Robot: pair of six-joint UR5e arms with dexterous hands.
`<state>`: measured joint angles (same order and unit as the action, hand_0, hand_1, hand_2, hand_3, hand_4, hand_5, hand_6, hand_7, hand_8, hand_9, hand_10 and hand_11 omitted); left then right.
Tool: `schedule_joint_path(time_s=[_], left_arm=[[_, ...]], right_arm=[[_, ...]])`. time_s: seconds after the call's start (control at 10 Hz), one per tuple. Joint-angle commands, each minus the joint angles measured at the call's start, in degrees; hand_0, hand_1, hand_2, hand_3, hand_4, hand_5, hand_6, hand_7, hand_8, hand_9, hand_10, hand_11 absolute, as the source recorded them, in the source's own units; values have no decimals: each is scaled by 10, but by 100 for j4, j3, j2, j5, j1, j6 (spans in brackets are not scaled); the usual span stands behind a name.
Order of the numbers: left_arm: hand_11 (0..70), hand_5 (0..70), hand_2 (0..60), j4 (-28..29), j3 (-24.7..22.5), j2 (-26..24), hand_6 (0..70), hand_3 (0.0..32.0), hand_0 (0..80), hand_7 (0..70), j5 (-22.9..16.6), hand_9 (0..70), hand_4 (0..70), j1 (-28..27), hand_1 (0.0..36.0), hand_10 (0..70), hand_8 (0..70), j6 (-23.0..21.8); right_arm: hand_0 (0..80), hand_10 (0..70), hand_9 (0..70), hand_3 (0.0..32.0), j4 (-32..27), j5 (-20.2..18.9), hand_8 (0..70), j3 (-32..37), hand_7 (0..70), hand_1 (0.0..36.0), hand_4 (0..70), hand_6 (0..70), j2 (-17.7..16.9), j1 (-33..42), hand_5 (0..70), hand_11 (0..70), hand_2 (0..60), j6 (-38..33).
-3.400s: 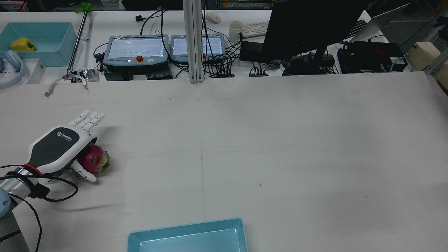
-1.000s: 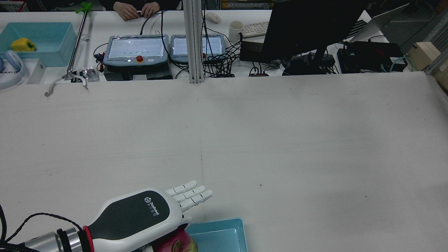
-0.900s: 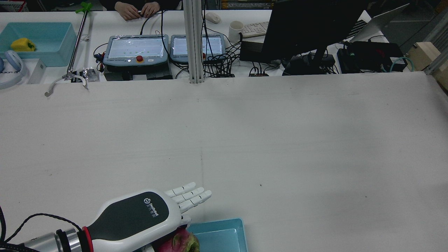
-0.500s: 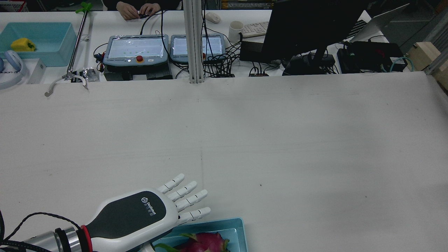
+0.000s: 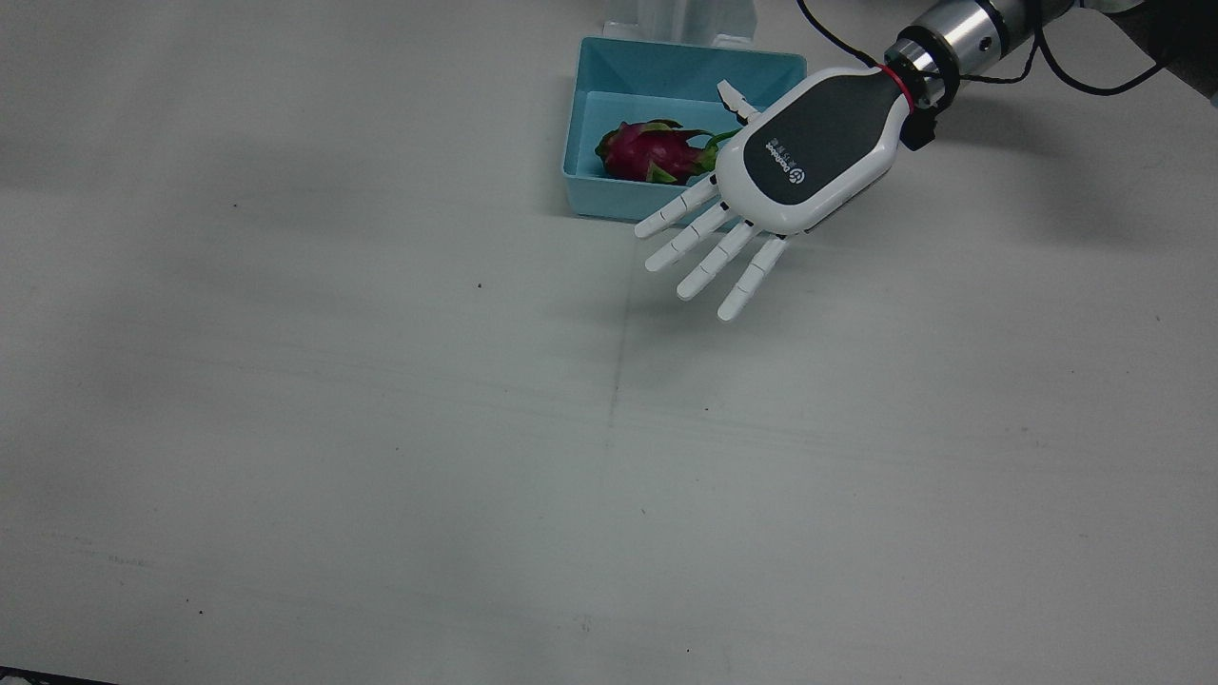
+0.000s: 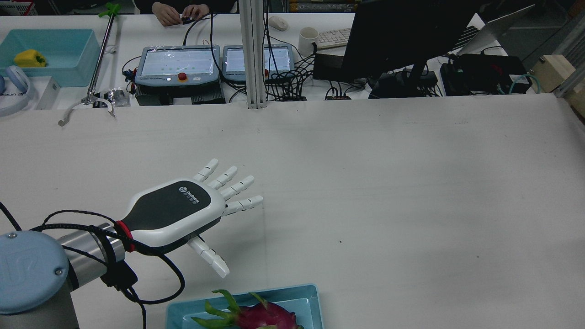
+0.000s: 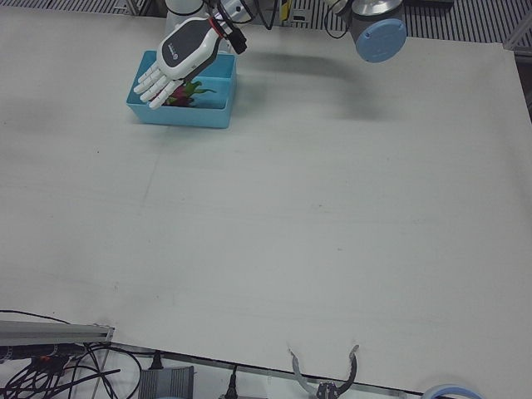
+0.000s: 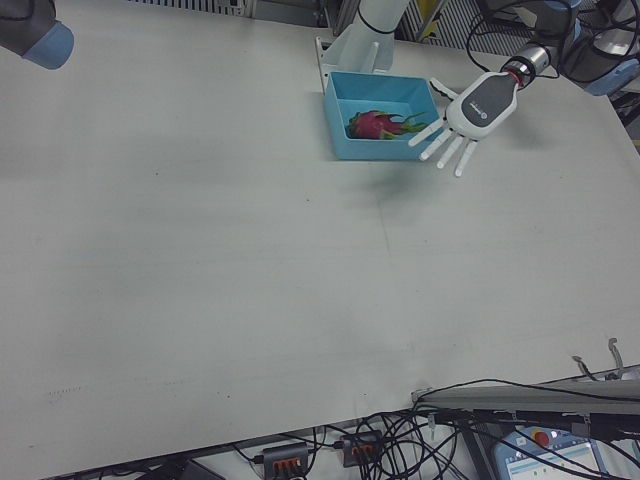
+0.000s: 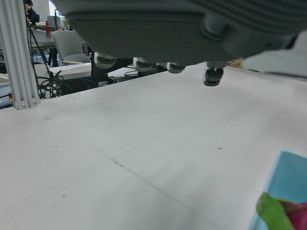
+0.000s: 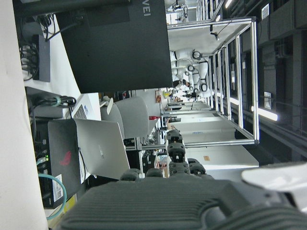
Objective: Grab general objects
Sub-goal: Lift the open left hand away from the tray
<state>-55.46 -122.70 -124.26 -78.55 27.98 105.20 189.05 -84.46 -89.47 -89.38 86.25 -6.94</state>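
A pink dragon fruit [image 5: 652, 152] with green scales lies inside the light blue tray [image 5: 666, 67] at the robot's edge of the table. It also shows in the rear view [image 6: 260, 317], the left-front view [image 7: 179, 98] and the right-front view [image 8: 372, 124]. My left hand [image 5: 790, 166] is open and empty, fingers spread. It hovers palm down above the table just beside the tray, apart from the fruit, as the rear view [image 6: 183, 214] shows. The left hand view shows the fruit's tip [image 9: 283, 211] at the lower right. My right hand [image 10: 168, 201] shows only in its own view; its fingers are unclear.
Beyond the table's far edge stand two teach pendants [image 6: 178, 64], a dark monitor [image 6: 402, 36], a metal post [image 6: 253, 55] and a second blue bin [image 6: 68, 64] holding a yellow pepper [image 6: 29, 58]. A reach-grabber tool [image 6: 98, 59] lies at the far left.
My left hand carried the dragon fruit from the table's left side to the tray, let it go, spread its fingers and drew back up and away from the tray.
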Motion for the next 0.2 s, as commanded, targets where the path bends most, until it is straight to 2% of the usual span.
schedule_joint_path(time_s=[0.0,0.1], left_arm=[[0,0,0,1085,1000,-125,0,110,0,0,-28,0,0,716,0,0,52,-675],[0,0,0,1412,1342,-116,0,112,0,0,-37,0,0,979,0,0,63,-1120]], right_arm=[[0,0,0,0,0,0,0,0,0,0,0,0,0,-3,0,0,0,0],[0,0,0,0,0,0,0,0,0,0,0,0,0,6,0,0,0,0]])
